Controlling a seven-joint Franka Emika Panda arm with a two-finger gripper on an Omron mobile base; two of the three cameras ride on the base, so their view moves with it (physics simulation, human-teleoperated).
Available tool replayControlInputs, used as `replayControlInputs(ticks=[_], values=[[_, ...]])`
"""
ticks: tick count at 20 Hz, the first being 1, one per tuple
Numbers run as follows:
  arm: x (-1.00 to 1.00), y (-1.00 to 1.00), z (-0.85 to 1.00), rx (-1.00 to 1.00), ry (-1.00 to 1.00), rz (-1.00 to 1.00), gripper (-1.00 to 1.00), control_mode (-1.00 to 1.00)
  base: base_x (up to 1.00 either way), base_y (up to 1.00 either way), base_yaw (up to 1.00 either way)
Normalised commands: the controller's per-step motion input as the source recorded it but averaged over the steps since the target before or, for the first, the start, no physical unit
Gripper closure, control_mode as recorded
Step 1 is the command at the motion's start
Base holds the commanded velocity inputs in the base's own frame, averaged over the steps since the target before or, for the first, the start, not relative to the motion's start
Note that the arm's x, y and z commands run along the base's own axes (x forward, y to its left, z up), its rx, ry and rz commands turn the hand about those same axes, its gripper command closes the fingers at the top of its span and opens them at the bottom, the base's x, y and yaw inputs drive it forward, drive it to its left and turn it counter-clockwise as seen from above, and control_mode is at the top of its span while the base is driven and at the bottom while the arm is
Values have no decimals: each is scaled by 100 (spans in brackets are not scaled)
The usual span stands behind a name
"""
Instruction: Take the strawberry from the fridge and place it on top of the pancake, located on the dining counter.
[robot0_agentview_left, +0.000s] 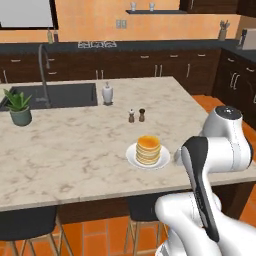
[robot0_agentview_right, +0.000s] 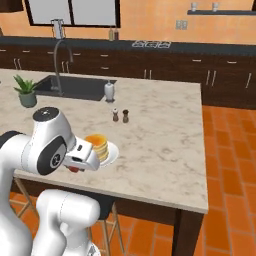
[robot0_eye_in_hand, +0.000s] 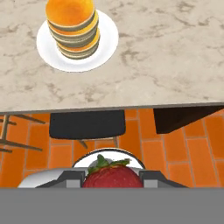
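Risk of the strawberry (robot0_eye_in_hand: 113, 176) rolling off the tall pancake (robot0_eye_in_hand: 72, 27) stack if dropped off-centre or from too high; pincer (robot0_eye_in_hand: 112, 179) clamped tight on the berry, arm folded low, hand short of the surface (robot0_agentview_left: 75, 145) edge, over the floor.

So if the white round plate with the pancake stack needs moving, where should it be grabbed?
Pinch the white round plate at its bare rim from the near counter edge, low and level. The orange pancake stack fills the middle, leaving just rim free.
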Motion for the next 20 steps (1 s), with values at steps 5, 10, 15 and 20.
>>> replayControlInputs(ticks=[5, 10, 15, 20], values=[[0, 0, 0, 0, 0, 0, 100, 100, 19, 38, 0], [0, 0, 0, 0, 0, 0, 100, 100, 63, 7, 4], [0, 0, 0, 0, 0, 0, 100, 100, 77, 27, 14], [0, 0, 0, 0, 0, 0, 100, 100, 30, 23, 19]])
